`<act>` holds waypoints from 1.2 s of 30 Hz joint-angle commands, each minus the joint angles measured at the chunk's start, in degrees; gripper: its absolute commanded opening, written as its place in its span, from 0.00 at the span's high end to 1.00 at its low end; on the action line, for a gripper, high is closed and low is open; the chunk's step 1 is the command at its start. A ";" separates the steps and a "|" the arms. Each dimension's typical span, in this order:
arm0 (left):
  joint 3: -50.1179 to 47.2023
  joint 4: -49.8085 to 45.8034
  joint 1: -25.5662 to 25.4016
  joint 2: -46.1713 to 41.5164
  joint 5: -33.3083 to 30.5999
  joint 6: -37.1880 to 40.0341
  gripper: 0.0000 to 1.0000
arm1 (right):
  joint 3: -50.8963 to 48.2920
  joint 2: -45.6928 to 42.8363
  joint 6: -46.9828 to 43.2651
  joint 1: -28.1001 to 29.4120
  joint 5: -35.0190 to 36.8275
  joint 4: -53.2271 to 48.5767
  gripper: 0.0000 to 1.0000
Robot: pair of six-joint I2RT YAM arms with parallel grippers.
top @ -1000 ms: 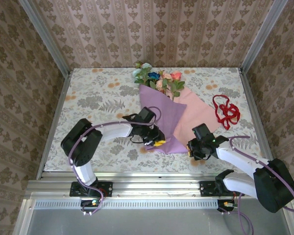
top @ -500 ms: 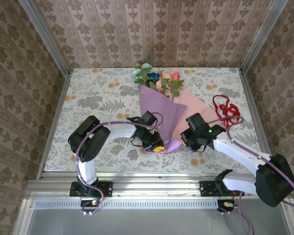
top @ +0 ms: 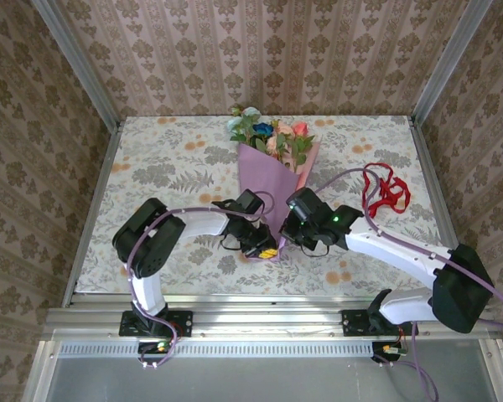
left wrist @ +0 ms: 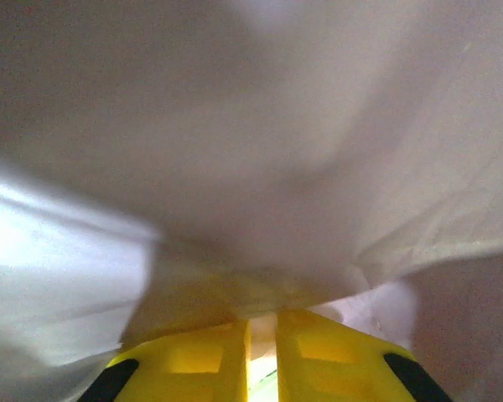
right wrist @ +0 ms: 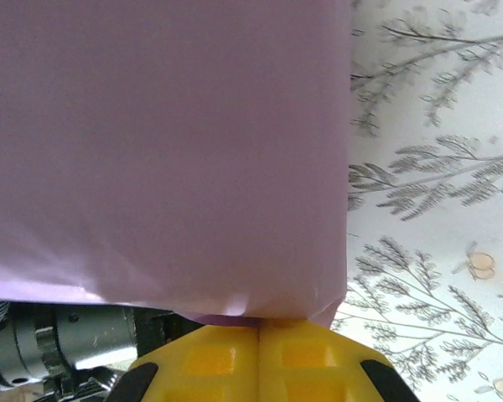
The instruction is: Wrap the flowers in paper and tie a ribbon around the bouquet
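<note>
The left gripper (top: 267, 248), its fingers almost together, pinches the narrow near end of the bouquet (top: 277, 188), seemingly to anchor it; the right gripper (right wrist: 258, 322), pressed together on the paper (right wrist: 168, 151) edge at the bouquet's right side, likely holds the flap over so the cone cannot spring open; the bouquet lies mid-surface (top: 168, 167), a creased lilac cone with the flowers (top: 268, 134) at its far end; the ribbon (top: 386, 189) lies well apart to its right.

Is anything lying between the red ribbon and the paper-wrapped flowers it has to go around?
No loose object lies on the cloth between the ribbon and the bouquet. Only the right arm's purple cable arcs over that gap.
</note>
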 commanded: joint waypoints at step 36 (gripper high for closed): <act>-15.73 14.52 12.00 -6.06 -5.64 -7.62 0.94 | 6.62 26.83 -13.73 1.97 -24.81 33.75 1.00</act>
